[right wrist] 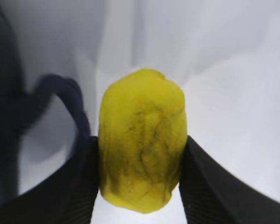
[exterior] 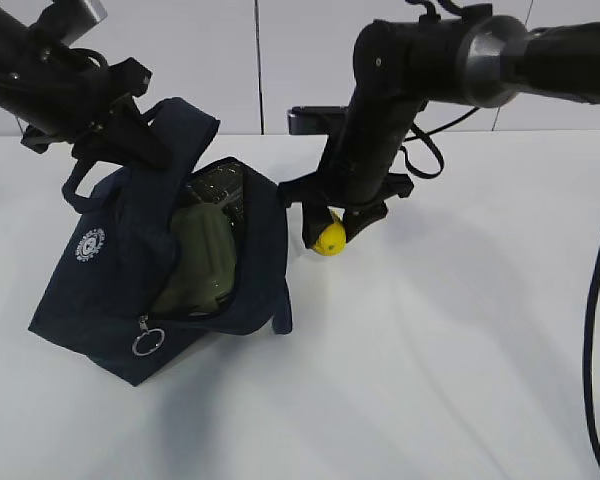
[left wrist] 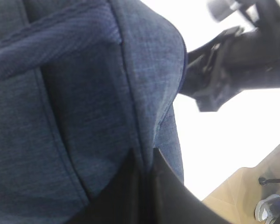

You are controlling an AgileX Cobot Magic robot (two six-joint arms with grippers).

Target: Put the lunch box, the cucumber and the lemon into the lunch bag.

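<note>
1. Nearest the exterior camera, the lunch bag [exterior: 130,290] sits on the white surface [exterior: 430,380], tipped so its unzipped mouth faces up and to the right; the zipper's ring pull [exterior: 146,342] hangs at the low front corner. That tilt looks meant to present the opening to the other arm.
2. Inside the mouth lies the lunch box [exterior: 202,258], its sage-green lid showing, so that item appears packed. The cucumber cannot be made out with certainty; something dark sits above the lid, but it is unclear.
3. Just right of the bag's rim, the lemon [right wrist: 142,140] is pinched between the two pads of the right end effector [exterior: 332,236], which presses against both its sides. It hangs close above the surface, beside the opening rather than over it, probably on its way in.
4. The right arm reaches in from the upper right, its forearm dropping steeply so the end effector points down.
5. Farther back on the left, the left end effector [exterior: 145,135] is clamped tight on the bag's upper fabric by the handles [exterior: 85,175], propping the mouth open. Its arm slants in from the upper-left corner.
</note>
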